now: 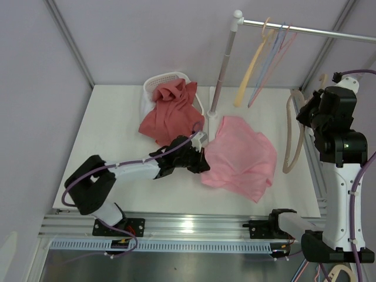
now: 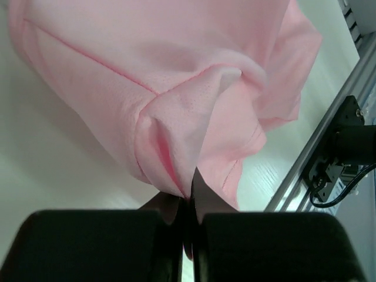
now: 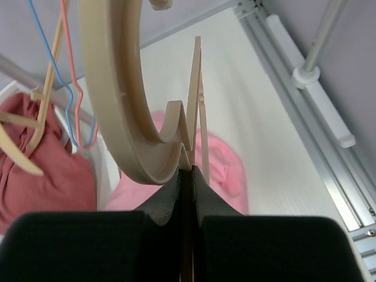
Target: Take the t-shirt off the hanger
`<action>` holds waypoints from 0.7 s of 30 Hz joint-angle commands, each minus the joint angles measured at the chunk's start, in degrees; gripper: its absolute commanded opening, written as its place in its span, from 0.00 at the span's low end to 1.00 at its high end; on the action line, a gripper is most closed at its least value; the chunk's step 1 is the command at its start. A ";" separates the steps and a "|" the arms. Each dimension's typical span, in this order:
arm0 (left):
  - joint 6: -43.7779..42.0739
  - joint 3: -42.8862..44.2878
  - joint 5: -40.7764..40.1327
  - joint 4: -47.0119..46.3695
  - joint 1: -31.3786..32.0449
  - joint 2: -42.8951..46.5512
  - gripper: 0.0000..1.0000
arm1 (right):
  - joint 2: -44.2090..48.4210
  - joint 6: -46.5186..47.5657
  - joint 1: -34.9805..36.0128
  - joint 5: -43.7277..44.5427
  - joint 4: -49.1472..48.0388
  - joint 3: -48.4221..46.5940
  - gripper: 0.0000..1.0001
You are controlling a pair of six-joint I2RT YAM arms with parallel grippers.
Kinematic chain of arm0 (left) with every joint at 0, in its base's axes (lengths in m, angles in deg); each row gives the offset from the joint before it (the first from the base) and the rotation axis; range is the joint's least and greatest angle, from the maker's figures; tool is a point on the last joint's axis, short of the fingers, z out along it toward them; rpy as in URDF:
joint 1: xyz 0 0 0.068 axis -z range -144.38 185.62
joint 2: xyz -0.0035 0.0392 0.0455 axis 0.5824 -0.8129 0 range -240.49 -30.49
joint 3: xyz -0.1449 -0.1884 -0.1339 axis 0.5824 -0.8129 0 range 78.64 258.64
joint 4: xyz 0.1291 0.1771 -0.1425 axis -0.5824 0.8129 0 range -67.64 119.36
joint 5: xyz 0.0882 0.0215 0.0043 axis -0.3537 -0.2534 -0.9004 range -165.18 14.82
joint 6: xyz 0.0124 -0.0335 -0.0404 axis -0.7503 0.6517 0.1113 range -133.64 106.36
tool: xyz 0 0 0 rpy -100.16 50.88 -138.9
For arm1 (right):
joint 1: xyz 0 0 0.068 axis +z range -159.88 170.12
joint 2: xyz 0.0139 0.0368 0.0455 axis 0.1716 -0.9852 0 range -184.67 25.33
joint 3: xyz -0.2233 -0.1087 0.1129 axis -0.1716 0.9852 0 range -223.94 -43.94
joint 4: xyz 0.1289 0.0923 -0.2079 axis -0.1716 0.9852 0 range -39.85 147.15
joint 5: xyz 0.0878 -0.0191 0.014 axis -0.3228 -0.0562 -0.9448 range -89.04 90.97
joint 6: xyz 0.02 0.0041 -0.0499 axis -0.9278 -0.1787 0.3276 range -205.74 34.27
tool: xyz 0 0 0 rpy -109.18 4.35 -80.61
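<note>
Top external view: the pink t-shirt lies crumpled on the white surface, off the hanger and spreading away to the right of the left end effector. That end effector is low over the surface at the shirt's left edge. In the left wrist view its fingers are pressed together, pinching a raised fold of the pink fabric right at their tips.

The beige hanger is held up off the surface, well to the right of the shirt, by the right end effector. In the right wrist view that end effector is closed narrow on the hanger's thin bar, and the curved body of the hanger rises just beyond its tips.

Beyond the left end effector a red garment spills out of a white basket. Just right of it stands a rack, with coloured hangers on its rail.
</note>
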 commanded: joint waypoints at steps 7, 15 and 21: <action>-7.90 16.40 -10.46 17.76 -8.86 20.62 0.01 | -10.70 2.57 0.22 3.92 -11.55 -8.86 0.00; -4.75 47.63 8.78 16.37 -24.96 5.44 0.01 | -21.71 8.20 -0.66 4.10 -16.38 -23.46 0.01; -2.02 75.12 9.33 14.88 -29.45 -11.53 0.01 | -28.29 6.27 -2.95 0.94 -18.49 -30.58 0.00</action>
